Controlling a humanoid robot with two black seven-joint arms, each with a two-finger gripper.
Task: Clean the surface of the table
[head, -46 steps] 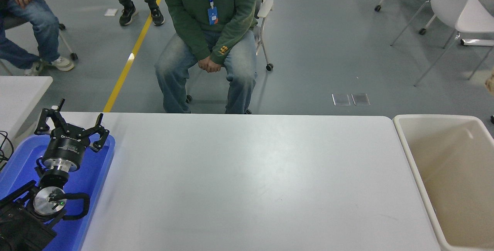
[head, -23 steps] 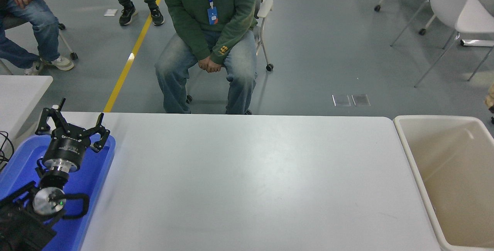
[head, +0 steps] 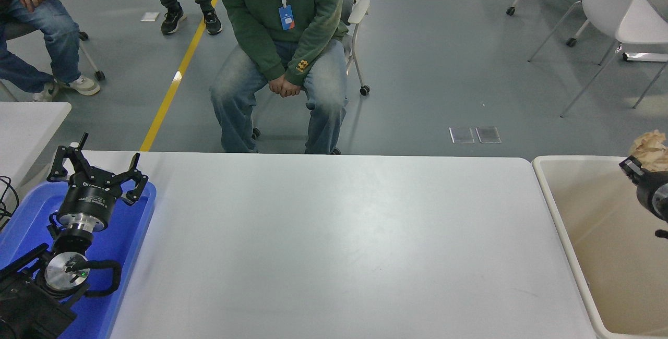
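Note:
The table surface (head: 334, 245) is a wide white-grey top that fills the middle of the head view, and nothing lies on it. My right gripper (head: 640, 165) comes in at the right edge, above the beige bin (head: 553, 208). It is shut on a crumpled brown paper wad (head: 649, 146), which hangs over the bin's far right part. Most of that arm is cut off by the picture's edge. My left gripper (head: 96, 166) is parked at the lower left over the blue tray (head: 125, 245), with its fingers spread open and nothing in them.
A person in a green hoodie (head: 284, 26) sits on a chair just beyond the table's far edge, hands clasped. Other people's legs show at the top left. A smaller white table's corner (head: 26, 120) is at the left, and white chairs (head: 621, 5) stand at the top right.
My right gripper has come into view from the right edge, carrying the brown paper wad over the bin. The left arm has not moved.

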